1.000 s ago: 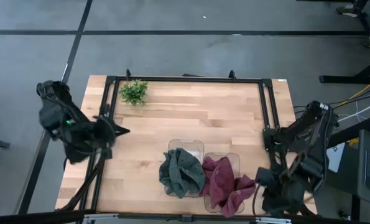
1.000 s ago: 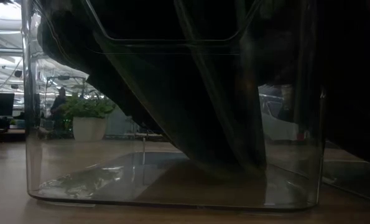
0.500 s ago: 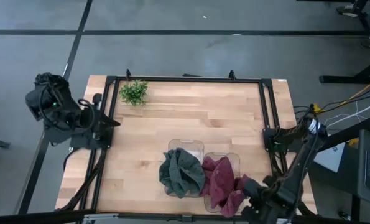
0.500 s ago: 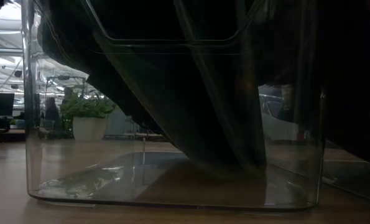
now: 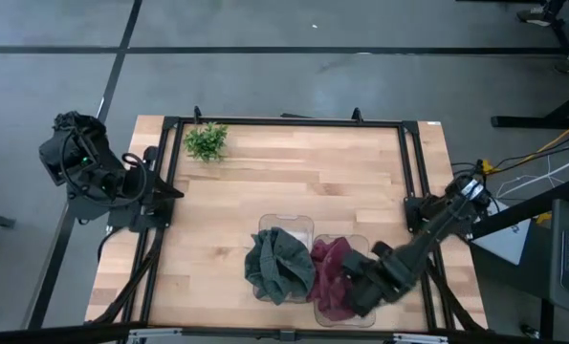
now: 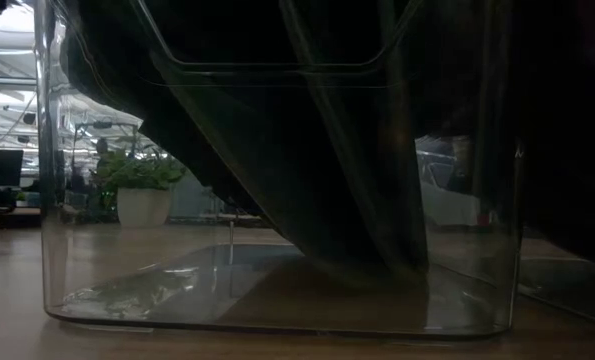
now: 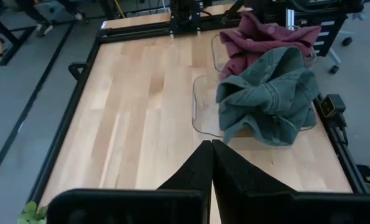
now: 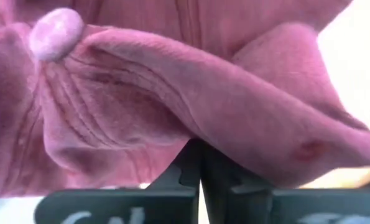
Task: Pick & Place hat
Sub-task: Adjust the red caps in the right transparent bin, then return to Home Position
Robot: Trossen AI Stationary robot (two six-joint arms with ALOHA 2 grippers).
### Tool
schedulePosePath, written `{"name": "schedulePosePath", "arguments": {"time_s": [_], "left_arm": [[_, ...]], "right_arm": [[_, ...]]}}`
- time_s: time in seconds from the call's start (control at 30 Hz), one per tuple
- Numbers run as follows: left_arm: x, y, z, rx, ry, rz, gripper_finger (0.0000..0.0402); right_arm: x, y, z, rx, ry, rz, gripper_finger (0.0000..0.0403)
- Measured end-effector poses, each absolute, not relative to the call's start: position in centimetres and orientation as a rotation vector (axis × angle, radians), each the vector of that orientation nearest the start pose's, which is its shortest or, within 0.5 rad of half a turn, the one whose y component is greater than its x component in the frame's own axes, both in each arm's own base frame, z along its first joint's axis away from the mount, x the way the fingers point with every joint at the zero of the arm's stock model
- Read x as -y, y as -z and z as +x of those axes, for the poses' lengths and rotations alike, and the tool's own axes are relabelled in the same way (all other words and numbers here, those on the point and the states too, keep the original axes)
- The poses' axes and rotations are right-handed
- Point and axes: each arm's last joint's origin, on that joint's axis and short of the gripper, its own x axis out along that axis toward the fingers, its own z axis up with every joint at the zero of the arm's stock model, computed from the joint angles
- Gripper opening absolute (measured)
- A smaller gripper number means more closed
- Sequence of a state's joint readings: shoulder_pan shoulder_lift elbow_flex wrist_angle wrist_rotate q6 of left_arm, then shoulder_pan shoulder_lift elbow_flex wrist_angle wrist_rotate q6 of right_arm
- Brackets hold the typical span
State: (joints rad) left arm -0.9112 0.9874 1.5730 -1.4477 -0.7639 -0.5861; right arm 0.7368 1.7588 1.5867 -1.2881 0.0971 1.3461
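A maroon hat [image 5: 330, 272] lies crumpled in a clear bin [image 5: 358, 240] near the table's near edge. A grey-green hat [image 5: 279, 265] sits beside it in a second clear bin [image 5: 286, 223], draped over its rim. My right gripper [image 5: 351, 294] reaches in from the table's right side to the maroon hat's right part. In the right wrist view its shut fingers [image 8: 201, 158] run under a fold of maroon cloth [image 8: 172, 93]. My left gripper [image 5: 172, 191] waits at the table's left edge, shut [image 7: 211, 149], far from both hats [image 7: 265, 99]. My right gripper meets the maroon hat at its right side, pointing down from above. A fold of the cloth [image 8: 247, 134] lies over the shut fingertips and hides them. I cannot tell whether any cloth is between the fingers. The hat rests in its bin.
A small potted plant [image 5: 206, 140] stands near the far left corner. A black frame [image 5: 284, 121] runs along the table's far, left and right sides. Bare wood [image 5: 294, 182] lies between plant and bins. The low view looks through a bin wall [image 6: 47, 200] at dark cloth.
My right arm has swung from the table's near right corner toward the left, bringing its gripper up against the maroon hat's right side. My left arm has drawn back toward the table's left edge and then held still.
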Motion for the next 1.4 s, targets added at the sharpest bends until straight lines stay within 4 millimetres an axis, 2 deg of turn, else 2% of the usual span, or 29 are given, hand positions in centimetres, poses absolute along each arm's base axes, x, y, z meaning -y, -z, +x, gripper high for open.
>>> {"name": "schedulePosePath", "arguments": {"time_s": [0.33, 0.47, 0.63, 0.83, 1.07, 1.27, 1.4], "left_arm": [[7.0, -44.2, 8.0, -0.579, -0.054, 0.029, 0.0005], [7.1, -44.2, 8.1, -0.575, -0.069, 0.014, 0.0002], [7.5, -44.0, 8.4, -0.579, -0.079, 0.019, 0.0005], [7.7, -44.0, 8.6, -0.584, -0.082, 0.021, 0.0002], [7.7, -44.0, 8.6, -0.584, -0.082, 0.019, 0.0007], [8.2, -44.6, 9.0, -0.519, -0.042, 0.024, 0.0005], [9.4, -45.9, 9.8, -0.407, 0.049, 0.016, 0.0002]], "right_arm": [[-18.1, -28.4, 27.9, -1.397, 0.34, 0.397, 0.0007], [-17.8, -28.4, 28.2, -1.427, 0.312, 0.417, 0.0007], [-18.3, -28.9, 27.9, -1.427, 0.28, 0.425, 0.0007], [-18.9, -31.8, 27.9, -1.378, 0.181, 0.439, 0.0007], [-19.2, -35.6, 26.9, -1.361, 0.094, 0.409, 0.0007], [-19.2, -40.2, 26.4, -1.094, 0.064, 0.27, 0.0007], [-19.2, -43.4, 25.9, -0.934, -0.009, 0.186, 0.0007]]}}
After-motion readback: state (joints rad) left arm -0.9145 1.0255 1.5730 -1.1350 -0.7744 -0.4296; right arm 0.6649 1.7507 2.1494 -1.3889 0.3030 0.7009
